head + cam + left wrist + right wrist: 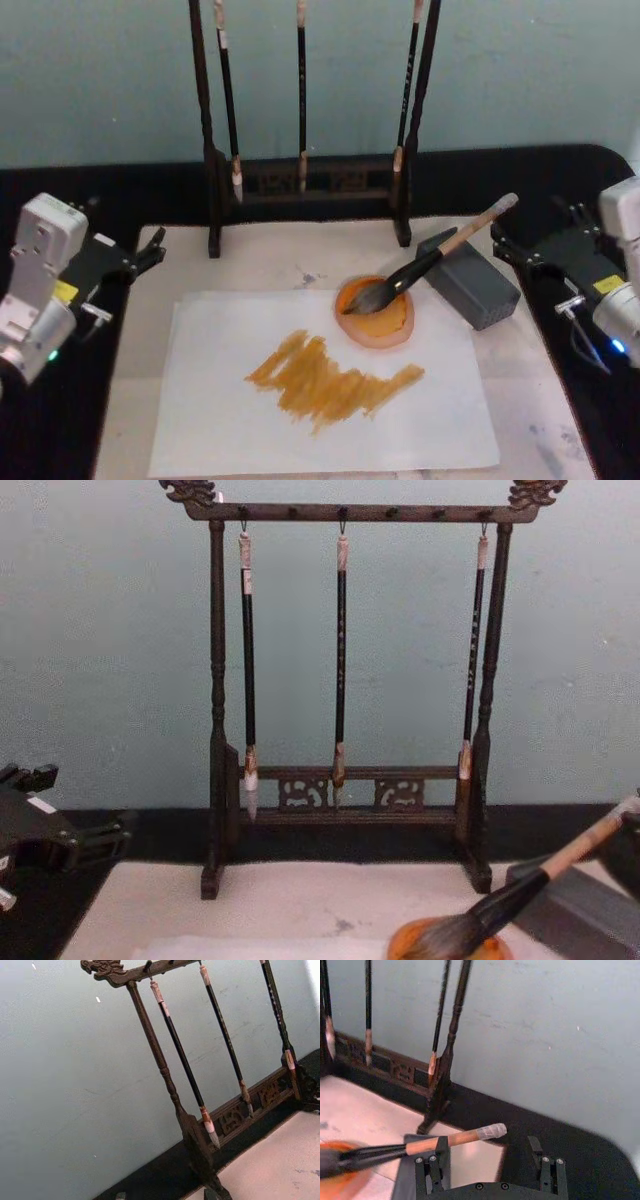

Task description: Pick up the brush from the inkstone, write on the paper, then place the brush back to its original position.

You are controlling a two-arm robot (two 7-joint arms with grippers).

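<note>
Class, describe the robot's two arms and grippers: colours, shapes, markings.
Each arm ends in a boxy white housing carrying a black gripper with a yellow sticker. Behind the left gripper glows a green light; behind the right gripper, a blue light and a thin looping cable.

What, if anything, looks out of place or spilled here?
Nothing serious: the brush leans tidily from orange dish to grey block; only a small dark stain marks the mat.
</note>
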